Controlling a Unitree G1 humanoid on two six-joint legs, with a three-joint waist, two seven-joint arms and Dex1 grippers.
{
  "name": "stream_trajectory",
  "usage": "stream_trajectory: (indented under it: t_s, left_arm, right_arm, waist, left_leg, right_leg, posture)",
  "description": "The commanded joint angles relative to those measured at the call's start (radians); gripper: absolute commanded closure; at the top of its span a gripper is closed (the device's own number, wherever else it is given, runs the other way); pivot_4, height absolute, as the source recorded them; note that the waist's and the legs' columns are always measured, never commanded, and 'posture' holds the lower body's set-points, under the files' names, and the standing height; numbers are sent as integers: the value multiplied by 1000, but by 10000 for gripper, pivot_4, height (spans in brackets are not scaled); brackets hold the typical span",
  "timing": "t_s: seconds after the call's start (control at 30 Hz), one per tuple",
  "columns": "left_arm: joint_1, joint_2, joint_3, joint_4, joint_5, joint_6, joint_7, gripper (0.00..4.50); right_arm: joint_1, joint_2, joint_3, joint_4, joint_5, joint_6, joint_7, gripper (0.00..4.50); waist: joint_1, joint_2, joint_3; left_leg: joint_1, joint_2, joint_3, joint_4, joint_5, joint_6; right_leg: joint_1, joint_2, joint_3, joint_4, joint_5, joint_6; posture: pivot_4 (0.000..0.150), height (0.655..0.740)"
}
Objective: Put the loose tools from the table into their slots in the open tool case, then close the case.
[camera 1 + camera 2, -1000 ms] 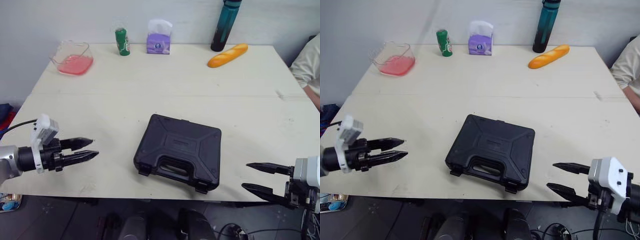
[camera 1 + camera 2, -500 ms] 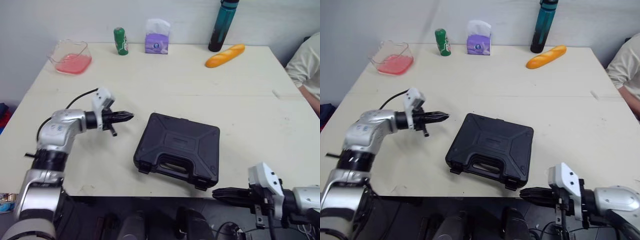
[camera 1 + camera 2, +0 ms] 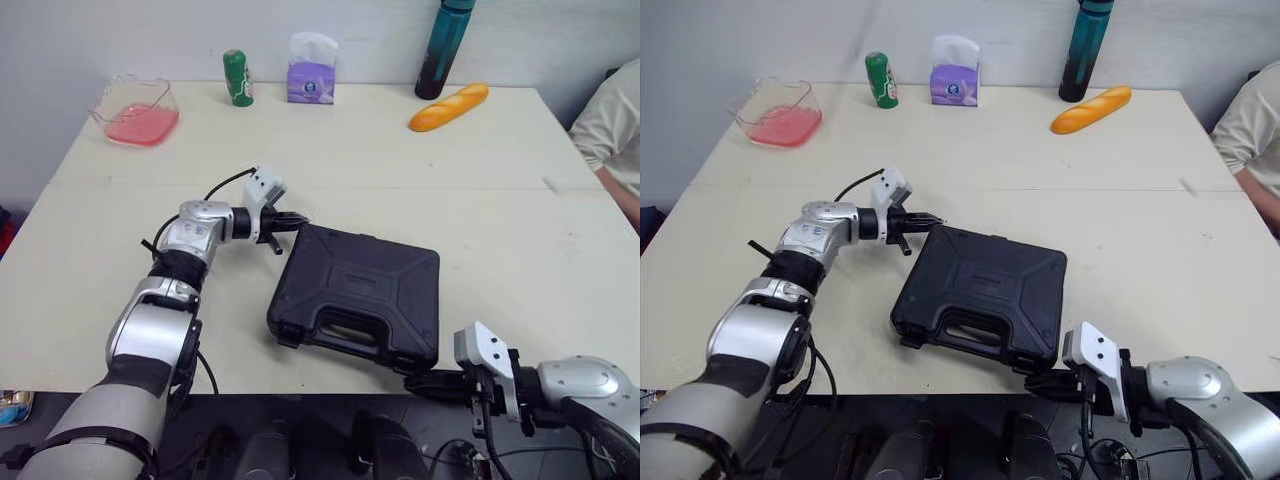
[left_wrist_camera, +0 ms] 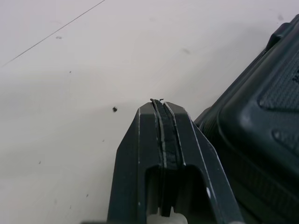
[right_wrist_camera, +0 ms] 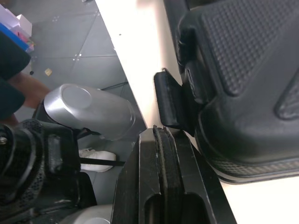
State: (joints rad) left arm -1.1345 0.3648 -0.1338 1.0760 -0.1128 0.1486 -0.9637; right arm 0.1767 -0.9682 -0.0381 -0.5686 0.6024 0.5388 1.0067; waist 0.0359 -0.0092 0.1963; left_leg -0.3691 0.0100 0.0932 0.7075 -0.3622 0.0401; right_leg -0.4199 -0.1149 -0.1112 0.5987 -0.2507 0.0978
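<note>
The black tool case lies closed on the pale table, handle toward the front edge. My left gripper is shut with nothing in it; its tips sit at the case's far left corner. My right gripper is shut and empty, low at the table's front edge. It points at the case's front right latch, just short of it.
Along the back edge stand a clear container of pink liquid, a green can, a purple tissue box, a teal bottle and a bread loaf. A person's sleeve shows at the right.
Both grippers stood open a second ago and are now shut. The left arm swung right to the case's far corner. The right gripper slid left toward the front latch.
</note>
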Motion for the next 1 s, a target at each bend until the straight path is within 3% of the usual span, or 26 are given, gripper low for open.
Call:
stream_trajectory:
  t_s: [0.03, 0.23, 0.33, 0.4, 0.57, 0.7, 0.9, 1.0]
  left_arm:
    - [-37, -10, 11, 39, 22, -46, -59, 44620]
    - [69, 76, -36, -110, 28, -47, -374, 44620]
    - [188, 141, -65, -354, -20, 82, -536, 44620]
    - [273, 172, -70, -544, -64, 192, -571, 44620]
    - [397, 211, -57, -785, -100, 300, -527, 44620]
    - [351, 207, -15, -828, -142, 383, -476, 44620]
    - [210, 88, 15, -883, -230, 473, -380, 44620]
    - [112, -75, -50, -796, -175, 435, -253, 44620]
  right_arm:
    - [-58, -8, -18, 46, -24, -29, 29, 45000]
    - [-225, -9, -21, 230, -115, -87, 59, 45000]
    - [-251, -10, -21, 306, -161, -109, 63, 45000]
    - [-243, -10, -30, 328, -174, -117, 68, 45000]
    - [-176, -29, -114, 302, -156, -90, 67, 45000]
    - [-90, -48, -249, 273, -151, -49, 43, 45000]
    - [-99, 56, -349, 242, -127, 59, -133, 45000]
    - [-95, 105, -338, 232, -183, 82, -242, 45000]
  waist:
    - [-1, 0, 0]
    - [-12, 0, 0]
    - [-14, 0, 0]
    - [-14, 0, 0]
    - [-4, 1, 0]
    - [0, 1, 0]
    - [9, 1, 0]
    - [15, 3, -1]
  left_leg:
    - [-1, 0, 0, 0, 0, 0]
    - [-5, -1, 4, 1, 0, 0]
    - [-5, 0, 4, 1, 0, 0]
    - [-5, 0, 3, 1, 0, -1]
    - [-7, 1, 1, 7, 0, 0]
    - [-6, 0, 1, 9, -1, 1]
    - [-7, 0, 1, 10, -1, 1]
    - [-6, 0, 2, 8, -1, 1]
  right_leg:
    - [-1, 0, 0, 0, 0, 0]
    - [-7, 0, 2, 3, 0, 0]
    - [-7, 1, 2, 3, 0, 0]
    - [-8, 1, 2, 4, -1, -1]
    - [-8, 0, 2, 7, -1, -1]
    - [-6, -1, 2, 8, 0, -1]
    - [-6, -1, 3, 8, 0, -1]
    - [-6, 0, 3, 9, 0, -1]
  posture:
    - [1500, 7314]
    - [1500, 7314]
    - [1500, 7314]
    - [1500, 7314]
    - [1500, 7314]
    - [1500, 7314]
    - [1500, 7314]
    - [1500, 7314]
